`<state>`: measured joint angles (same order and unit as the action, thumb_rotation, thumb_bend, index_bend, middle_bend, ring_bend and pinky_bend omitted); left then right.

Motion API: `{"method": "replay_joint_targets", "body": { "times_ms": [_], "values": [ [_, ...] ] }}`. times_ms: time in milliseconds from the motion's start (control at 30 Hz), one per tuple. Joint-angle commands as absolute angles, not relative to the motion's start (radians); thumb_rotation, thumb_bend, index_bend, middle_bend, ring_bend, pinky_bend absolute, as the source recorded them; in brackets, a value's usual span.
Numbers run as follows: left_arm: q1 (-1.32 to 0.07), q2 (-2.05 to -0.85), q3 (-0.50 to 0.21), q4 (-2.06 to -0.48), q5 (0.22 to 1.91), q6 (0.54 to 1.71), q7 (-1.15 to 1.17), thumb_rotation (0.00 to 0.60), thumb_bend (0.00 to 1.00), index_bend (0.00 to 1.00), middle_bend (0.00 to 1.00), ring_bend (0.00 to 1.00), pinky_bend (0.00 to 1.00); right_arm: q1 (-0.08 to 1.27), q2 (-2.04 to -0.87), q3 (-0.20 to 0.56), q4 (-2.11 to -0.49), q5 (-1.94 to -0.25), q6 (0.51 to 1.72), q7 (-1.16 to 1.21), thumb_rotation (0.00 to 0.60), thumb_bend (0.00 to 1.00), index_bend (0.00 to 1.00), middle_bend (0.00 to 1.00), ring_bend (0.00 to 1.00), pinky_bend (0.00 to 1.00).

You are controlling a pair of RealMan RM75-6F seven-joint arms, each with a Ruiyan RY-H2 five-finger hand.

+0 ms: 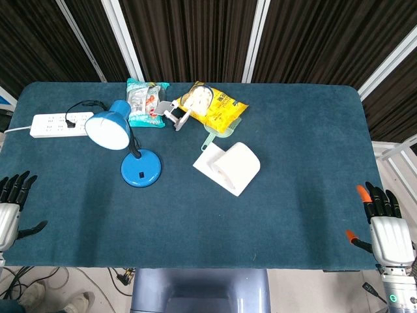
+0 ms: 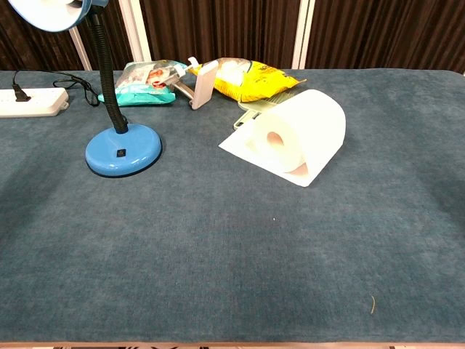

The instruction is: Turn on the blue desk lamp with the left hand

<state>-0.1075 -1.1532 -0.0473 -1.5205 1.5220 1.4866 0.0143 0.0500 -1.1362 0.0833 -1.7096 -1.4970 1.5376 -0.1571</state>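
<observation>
The blue desk lamp stands at the table's left. Its round base (image 1: 141,168) (image 2: 123,151) carries a small black switch (image 2: 120,153) on top, and a black gooseneck rises to the blue shade (image 1: 108,126) (image 2: 49,11), which looks unlit. My left hand (image 1: 11,205) hangs at the table's left front edge, fingers spread, holding nothing, well to the left of the base. At the right front corner my right hand (image 1: 387,225) is also spread and empty. Neither hand shows in the chest view.
A white power strip (image 1: 58,124) (image 2: 27,102) with the lamp's black plug lies at the back left. Behind the lamp lie a teal snack bag (image 1: 144,102), a yellow snack bag (image 1: 212,106) and a small white clip. A white paper roll (image 1: 229,167) (image 2: 294,134) rests mid-table.
</observation>
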Motion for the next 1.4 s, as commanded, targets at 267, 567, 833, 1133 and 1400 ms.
{"method": "replay_joint_targets", "body": {
  "times_ms": [267,567,833,1133,1400],
  "values": [
    [-0.102,-1.145,-0.039,-1.533,1.531,1.496,-0.002,0.6,0.09,0.08,0.0,0.0,0.0,0.051,-1.138,0.083,-1.709,-1.499,1.537,-0.153,0.6,0.25,0.06,0.02,0.06,0.04],
    [-0.108,-1.147,-0.041,-1.531,1.519,1.483,0.001,0.6,0.13,0.08,0.0,0.0,0.0,0.048,-1.141,0.087,-1.71,-1.489,1.541,-0.158,0.6,0.25,0.06,0.02,0.06,0.04],
    [-0.141,-1.172,-0.043,-1.505,1.522,1.434,-0.013,0.6,0.23,0.08,0.02,0.0,0.12,0.046,-1.142,0.093,-1.71,-1.469,1.537,-0.164,0.6,0.25,0.06,0.02,0.06,0.04],
    [-0.243,-1.254,-0.1,-1.543,1.465,1.317,0.057,0.6,0.42,0.07,0.53,0.56,0.58,0.051,-1.151,0.09,-1.706,-1.462,1.523,-0.172,0.6,0.25,0.06,0.02,0.06,0.04],
    [-0.332,-1.291,-0.126,-1.646,1.285,1.125,0.206,0.6,0.59,0.08,0.68,0.67,0.66,0.047,-1.147,0.095,-1.709,-1.456,1.53,-0.172,0.6,0.25,0.06,0.02,0.06,0.04]
  ]
}}
